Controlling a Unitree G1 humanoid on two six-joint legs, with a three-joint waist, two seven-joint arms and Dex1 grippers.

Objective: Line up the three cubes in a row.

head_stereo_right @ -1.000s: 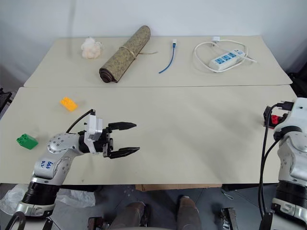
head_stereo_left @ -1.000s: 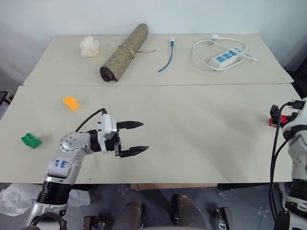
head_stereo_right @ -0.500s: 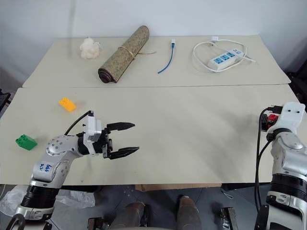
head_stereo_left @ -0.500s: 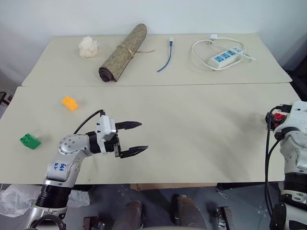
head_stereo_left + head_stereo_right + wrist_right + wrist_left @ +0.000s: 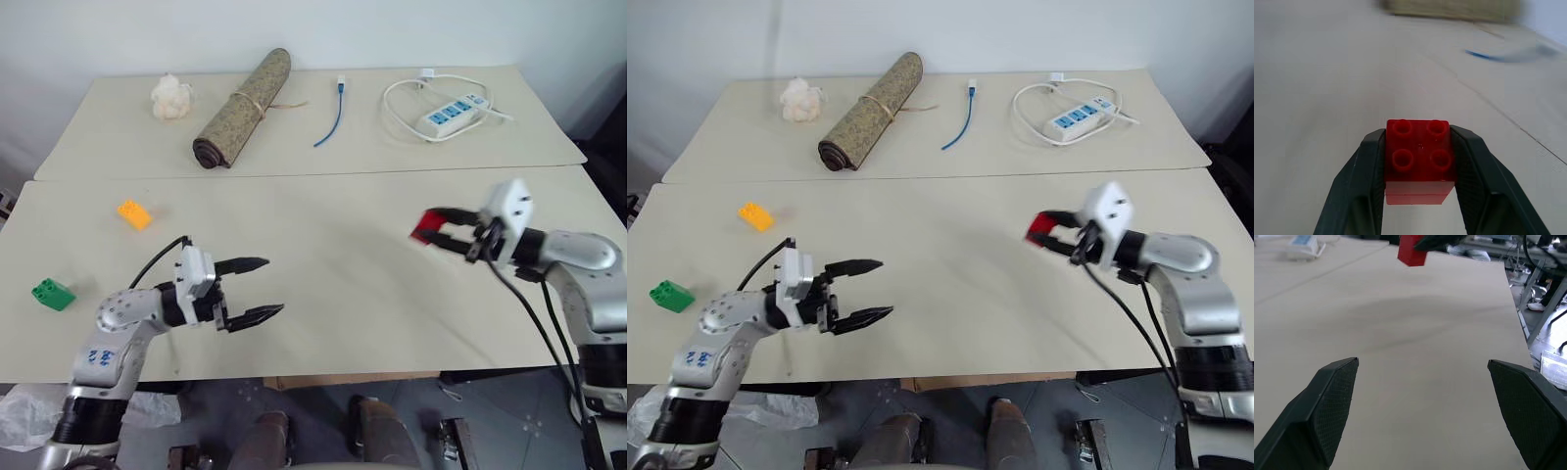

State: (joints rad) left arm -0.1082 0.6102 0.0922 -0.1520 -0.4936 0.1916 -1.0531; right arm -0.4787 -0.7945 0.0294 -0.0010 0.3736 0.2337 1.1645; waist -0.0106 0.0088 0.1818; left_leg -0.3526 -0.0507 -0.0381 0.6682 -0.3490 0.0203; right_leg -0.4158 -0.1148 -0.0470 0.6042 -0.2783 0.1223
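Our right gripper is clamped on the red cube, held above the table. We should lower it level and keep the squeeze until it rests flat. Our left gripper gapes wide and empty; the yellow cube and green cube lie beyond it, apart. We count three cubes, two grippers.

On the near cream tabletop, the small orange-yellow studded plastic block lay at the left, with the small green studded plastic block nearer and further left. The small red studded plastic block sat in the right claw, above the tabletop's right half. The left claw hung over the near left.
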